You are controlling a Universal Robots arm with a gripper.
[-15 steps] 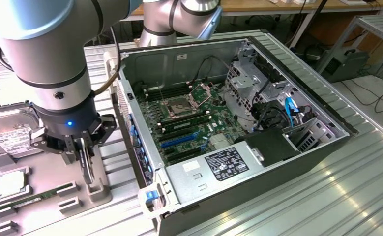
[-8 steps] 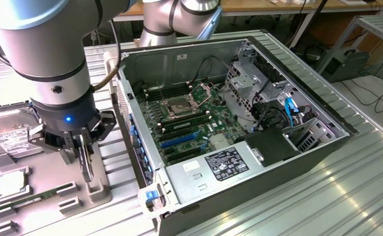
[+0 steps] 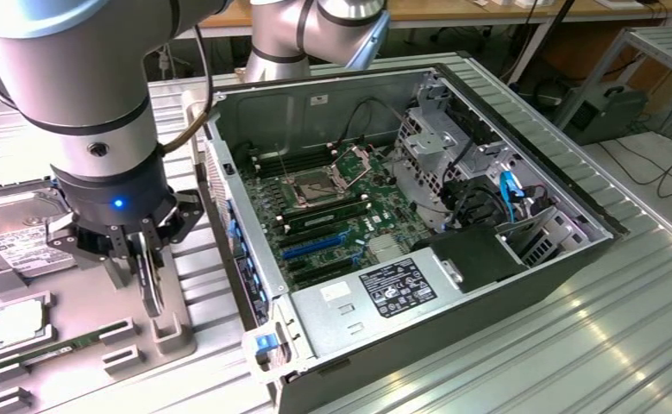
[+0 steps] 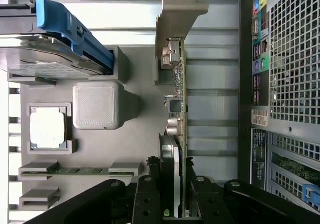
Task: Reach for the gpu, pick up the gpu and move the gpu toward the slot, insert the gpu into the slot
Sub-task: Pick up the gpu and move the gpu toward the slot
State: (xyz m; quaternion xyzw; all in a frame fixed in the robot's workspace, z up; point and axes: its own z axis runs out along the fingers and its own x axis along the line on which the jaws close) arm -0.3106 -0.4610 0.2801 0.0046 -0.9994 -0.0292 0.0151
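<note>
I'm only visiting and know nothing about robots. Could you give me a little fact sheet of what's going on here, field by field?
Robot: two arms, one with its gripper low over a grey tray
Gripper at: the gpu, held clear of its holder on the tray
Slot: blue slot on the green motherboard, nothing in it
Computer case: computer case open, to the exterior view's right of the tray
On tray: hard drive, memory stick
Progress: gpu lifted off the tray, not in the slot
</note>
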